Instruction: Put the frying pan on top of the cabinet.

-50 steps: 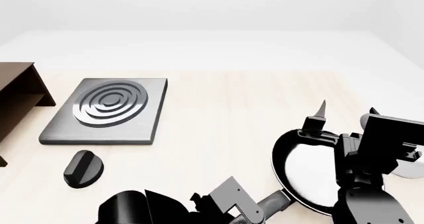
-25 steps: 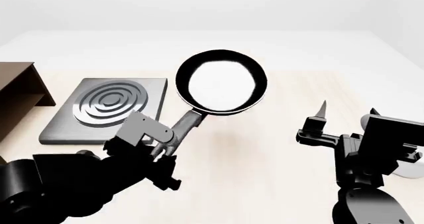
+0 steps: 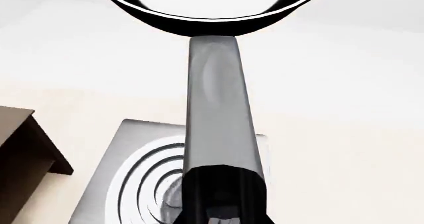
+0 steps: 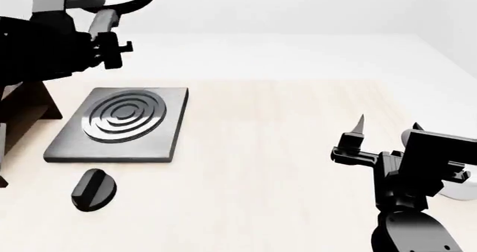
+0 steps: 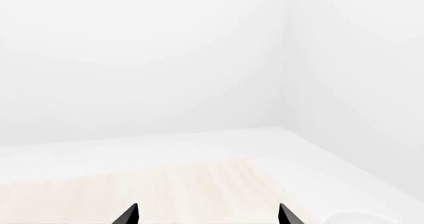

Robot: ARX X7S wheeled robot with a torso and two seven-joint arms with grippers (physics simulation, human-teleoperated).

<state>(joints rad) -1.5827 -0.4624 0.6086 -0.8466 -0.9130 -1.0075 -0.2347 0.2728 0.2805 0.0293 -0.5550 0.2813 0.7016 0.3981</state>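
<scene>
High above the stove plate, the frying pan (image 3: pixel 212 10) is clamped by the left tool (image 4: pixel 100 37); it could be dropped if tilted.

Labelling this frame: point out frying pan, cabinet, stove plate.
frying pan (image 3: pixel 215 110): left wrist view, on its handle.
cabinet (image 3: pixel 27 169): left wrist view, on its dark side panel.
stove plate (image 4: pixel 119 115): head view, on its rings.
</scene>
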